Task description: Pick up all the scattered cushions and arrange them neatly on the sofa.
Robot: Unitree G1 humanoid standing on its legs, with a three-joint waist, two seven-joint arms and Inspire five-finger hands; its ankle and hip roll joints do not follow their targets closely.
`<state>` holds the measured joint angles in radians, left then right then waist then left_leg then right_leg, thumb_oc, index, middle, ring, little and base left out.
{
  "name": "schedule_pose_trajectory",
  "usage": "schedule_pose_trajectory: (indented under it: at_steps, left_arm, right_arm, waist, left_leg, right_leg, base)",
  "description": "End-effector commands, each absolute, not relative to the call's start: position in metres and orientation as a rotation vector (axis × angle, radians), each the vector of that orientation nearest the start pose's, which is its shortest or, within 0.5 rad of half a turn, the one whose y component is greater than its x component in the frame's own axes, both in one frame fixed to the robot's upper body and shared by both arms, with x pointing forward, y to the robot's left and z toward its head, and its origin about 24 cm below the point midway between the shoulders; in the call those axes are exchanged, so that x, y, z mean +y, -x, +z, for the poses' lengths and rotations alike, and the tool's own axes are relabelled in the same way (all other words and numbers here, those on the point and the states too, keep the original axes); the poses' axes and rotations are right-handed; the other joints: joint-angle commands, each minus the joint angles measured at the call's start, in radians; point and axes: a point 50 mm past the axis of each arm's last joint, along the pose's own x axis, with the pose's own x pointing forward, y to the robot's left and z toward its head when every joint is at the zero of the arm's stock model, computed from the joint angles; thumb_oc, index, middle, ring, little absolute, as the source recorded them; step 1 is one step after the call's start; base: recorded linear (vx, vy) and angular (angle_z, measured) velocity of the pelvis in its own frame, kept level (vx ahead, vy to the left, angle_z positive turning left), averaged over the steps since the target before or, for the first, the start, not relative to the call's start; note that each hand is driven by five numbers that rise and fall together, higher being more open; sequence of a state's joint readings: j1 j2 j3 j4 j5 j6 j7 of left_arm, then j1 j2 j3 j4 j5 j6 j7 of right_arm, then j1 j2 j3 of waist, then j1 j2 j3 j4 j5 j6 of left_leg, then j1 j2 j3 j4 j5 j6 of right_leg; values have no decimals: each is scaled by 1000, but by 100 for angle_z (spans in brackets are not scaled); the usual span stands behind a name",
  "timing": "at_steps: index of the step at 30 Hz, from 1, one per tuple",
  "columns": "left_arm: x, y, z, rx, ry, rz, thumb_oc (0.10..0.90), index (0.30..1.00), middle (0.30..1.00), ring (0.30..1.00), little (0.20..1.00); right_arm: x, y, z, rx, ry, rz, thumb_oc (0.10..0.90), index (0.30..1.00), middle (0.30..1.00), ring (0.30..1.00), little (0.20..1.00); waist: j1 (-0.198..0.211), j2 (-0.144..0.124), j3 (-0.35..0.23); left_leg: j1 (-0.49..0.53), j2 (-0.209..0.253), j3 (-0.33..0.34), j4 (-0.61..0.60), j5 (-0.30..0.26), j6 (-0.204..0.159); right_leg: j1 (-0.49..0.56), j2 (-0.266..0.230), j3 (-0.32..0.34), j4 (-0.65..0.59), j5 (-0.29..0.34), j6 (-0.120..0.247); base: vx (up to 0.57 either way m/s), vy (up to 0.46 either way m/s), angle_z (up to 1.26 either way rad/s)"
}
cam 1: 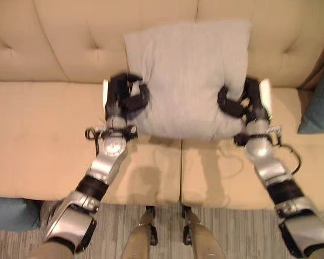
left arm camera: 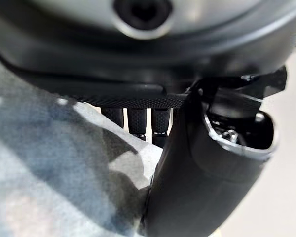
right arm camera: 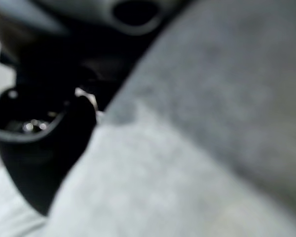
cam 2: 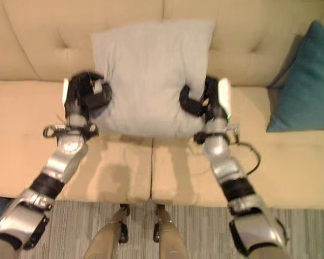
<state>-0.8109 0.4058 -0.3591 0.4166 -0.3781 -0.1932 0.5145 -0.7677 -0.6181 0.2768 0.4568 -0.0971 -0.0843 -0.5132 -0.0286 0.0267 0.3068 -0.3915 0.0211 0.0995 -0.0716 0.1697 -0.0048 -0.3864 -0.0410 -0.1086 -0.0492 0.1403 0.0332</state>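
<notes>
A: Grey cushion (cam 1: 186, 81) is held up in front of the sofa (cam 1: 43, 145) backrest, bottom edge above the seat right over the seam betw. the two seat pads.

B: Hands?

A: Left hand (cam 1: 125, 97) is clamped on the cushion's left lower edge, thumb over the front, fingers curled round the fabric; the left wrist view shows cloth tucked under the fingers. Right hand (cam 1: 238, 102) does the same on the right lower edge, thumb pinching the front face.

B: So, the step?

A: Looks like setting it in place. To do it well: keep both sides level so it doesn't twist, push the back flat to the backrest, seat the bottom edge fully, then let go both hands together & pull straight out sideways so fingers don't drag a corner.

B: Anything else nearby?

A: Teal cushion (cam 2: 302, 81) already leans at the sofa's right end, well apart from the grey one. Something blue (cam 1: 11, 213) sits on the striped rug (cam 1: 167, 232) below the sofa's left front edge, maybe another cushion, can't tell. Nothing blocks the spot.
</notes>
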Motion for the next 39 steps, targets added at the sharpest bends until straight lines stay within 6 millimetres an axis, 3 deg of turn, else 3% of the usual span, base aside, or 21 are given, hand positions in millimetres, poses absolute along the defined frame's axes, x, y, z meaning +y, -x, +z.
schedule_pose_trajectory:
  at_steps: [1,4,8,9,10,11,14,16,20,25,26,28,30,34,38,39]
  left_arm:
    - [74,-324,310,-1099,-2,-71,400,300,300,300,300]
    - [69,-324,320,-1130,-4,-50,400,300,300,300,300]
    - [66,-337,321,-1082,-80,-44,400,300,300,300,300]
    - [66,-337,322,-1084,-80,-44,467,401,401,401,401]
    - [66,-343,321,-1063,-111,-35,580,571,571,571,571]
    - [67,-348,322,-1044,-149,-34,800,900,900,900,900]
    - [70,-362,333,-1002,-253,-10,800,900,900,900,900]
    - [74,-365,333,-989,-254,2,800,900,900,900,900]
    - [80,-374,314,-886,-164,-5,800,900,900,900,900]
    - [86,-379,283,-772,-100,-17,800,900,900,900,900]
    - [95,-381,260,-708,-93,-12,800,900,900,900,900]
    - [100,-381,253,-689,-97,-7,800,900,900,900,900]
    - [120,-378,230,-631,-93,13,800,900,900,900,900]
    - [148,-373,203,-558,-85,60,800,900,900,900,900]
    - [184,-358,164,-458,-60,126,800,900,900,900,900]
    - [184,-357,163,-456,-61,125,800,900,900,900,900]
  right_arm:
    - [-154,-340,305,-1119,688,-387,400,300,300,300,300]
    - [-154,-341,322,-1169,718,-450,400,300,300,300,300]
    - [-156,-352,328,-1123,753,-479,400,300,300,300,300]
    - [-156,-352,328,-1125,753,-480,400,300,300,300,300]
    - [-156,-355,328,-1105,763,-478,400,300,300,300,300]
    - [-155,-358,329,-1091,769,-475,400,300,300,300,300]
    - [-155,-373,329,-996,809,-462,800,900,900,900,900]
    - [-155,-376,327,-970,809,-457,800,900,900,900,900]
    - [-156,-390,307,-835,832,-421,800,900,900,900,900]
    - [-165,-397,283,-722,805,-405,800,900,900,900,900]
    - [-174,-397,265,-666,798,-397,800,900,900,900,900]
    - [-179,-396,259,-648,796,-398,800,900,900,900,900]
    - [-195,-391,236,-587,786,-404,800,900,900,900,900]
    - [-223,-379,210,-511,782,-428,800,900,900,900,900]
    - [-252,-357,170,-400,784,-434,800,900,900,900,900]
    - [-252,-356,170,-398,784,-434,800,900,900,900,900]
  waist:
    - [10,-52,-90]
    - [9,-51,-83]
    - [12,-40,-69]
    - [11,-40,-69]
    - [11,-37,-67]
    - [10,-31,-64]
    - [12,-10,-44]
    - [12,-7,-39]
    - [12,0,-26]
    - [9,-1,-16]
    - [9,-5,-11]
    - [8,-7,-10]
    - [10,-10,-11]
    - [11,-14,-18]
    - [13,-21,-32]
    - [13,-21,-33]
  left_leg:
    - [1,-12,-39,128,-167,-41]
    - [-26,-15,-44,121,-155,-44]
    - [-57,-16,-55,82,-122,-48]
    - [-58,-16,-55,81,-121,-48]
    - [-63,-17,-55,70,-113,-48]
    - [-68,-19,-57,53,-102,-50]
    - [-86,-20,-65,6,-65,-56]
    - [-89,-20,-65,2,-60,-58]
    - [-100,-24,-69,-4,-52,-62]
    - [-90,-28,-75,-11,-49,-69]
    - [-77,-27,-75,-15,-50,-72]
    - [-73,-27,-76,-15,-49,-73]
    - [-58,-28,-75,-16,-52,-74]
    - [-41,-27,-75,-16,-55,-76]
    - [-7,-23,-74,-16,-64,-75]
    - [-6,-23,-75,-16,-64,-75]
  right_leg:
    - [-3,-73,-32,111,-105,106]
    - [-37,-72,-34,115,-101,107]
    - [-86,-74,-34,116,-93,111]
    - [-87,-75,-34,117,-93,111]
    - [-96,-75,-34,115,-91,112]
    - [-106,-75,-33,114,-89,112]
    - [-144,-72,-37,115,-83,113]
    - [-152,-71,-38,117,-83,113]
    - [-166,-70,-41,120,-84,109]
    - [-154,-66,-44,117,-84,106]
    - [-140,-64,-47,108,-81,106]
    - [-134,-64,-48,104,-79,106]
    - [-112,-62,-49,92,-78,106]
    - [-85,-63,-55,84,-79,106]
    - [-41,-64,-61,74,-83,104]
    - [-40,-64,-62,73,-83,104]
  base:
    - [11,-17,-3]
    - [-9,-13,1]
    - [-23,-9,17]
    - [-24,-5,-29]
    - [-24,3,-26]
    - [-48,4,4]
    - [-45,20,28]
    - [-9,5,2]
    - [-15,-3,1]
    - [-17,-16,-5]
    - [-23,-24,-17]
    - [-17,-18,3]
    - [-12,-12,14]
    - [-6,-8,2]
    - [5,-18,-4]
    - [0,0,0]
